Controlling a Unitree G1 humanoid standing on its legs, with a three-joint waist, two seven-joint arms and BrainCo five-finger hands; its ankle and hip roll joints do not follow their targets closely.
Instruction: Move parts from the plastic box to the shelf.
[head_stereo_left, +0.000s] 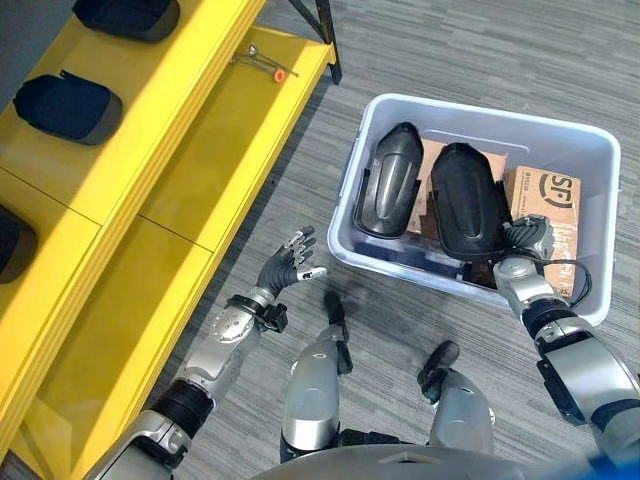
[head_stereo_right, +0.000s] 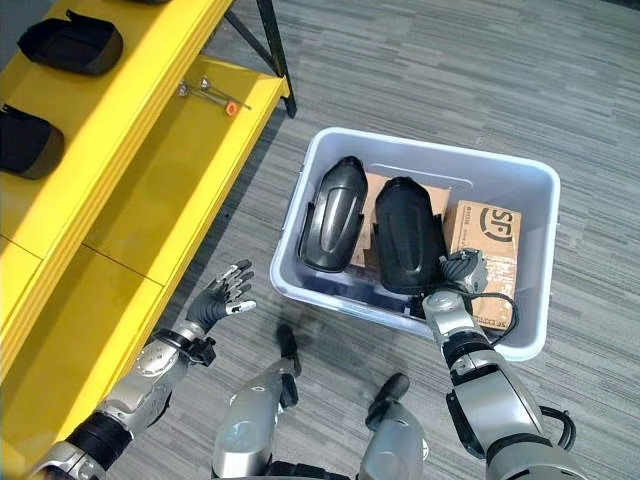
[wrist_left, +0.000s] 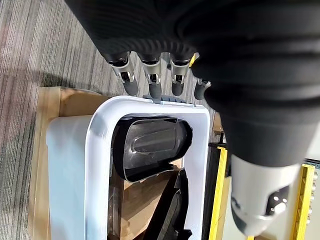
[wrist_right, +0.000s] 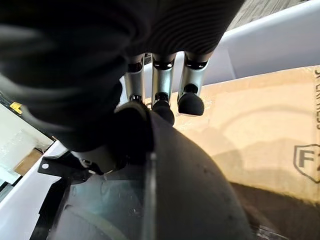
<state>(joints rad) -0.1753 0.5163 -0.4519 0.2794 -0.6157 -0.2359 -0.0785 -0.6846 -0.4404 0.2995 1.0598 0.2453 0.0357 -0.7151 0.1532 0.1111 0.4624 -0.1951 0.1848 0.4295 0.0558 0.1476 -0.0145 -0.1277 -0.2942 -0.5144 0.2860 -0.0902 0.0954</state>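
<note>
The pale plastic box (head_stereo_left: 480, 110) stands on the floor with two black shell-shaped parts in it, one on the left (head_stereo_left: 388, 180) and one on the right (head_stereo_left: 465, 200). My right hand (head_stereo_left: 527, 240) is inside the box at the near end of the right part (wrist_right: 200, 190). Its fingers (wrist_right: 190, 95) lie curled over the part's outer side, gripping its rim. My left hand (head_stereo_left: 285, 265) hovers open over the floor between the yellow shelf (head_stereo_left: 200, 130) and the box, holding nothing. In the left wrist view its fingers (wrist_left: 150, 80) point at the box (wrist_left: 100, 150).
Black parts (head_stereo_left: 68, 108) (head_stereo_left: 130, 15) lie on the shelf's upper level. A small tool with an orange tip (head_stereo_left: 262, 62) rests on the lower level. Cardboard boxes (head_stereo_left: 545, 195) sit under and beside the parts in the plastic box. The floor is grey carpet.
</note>
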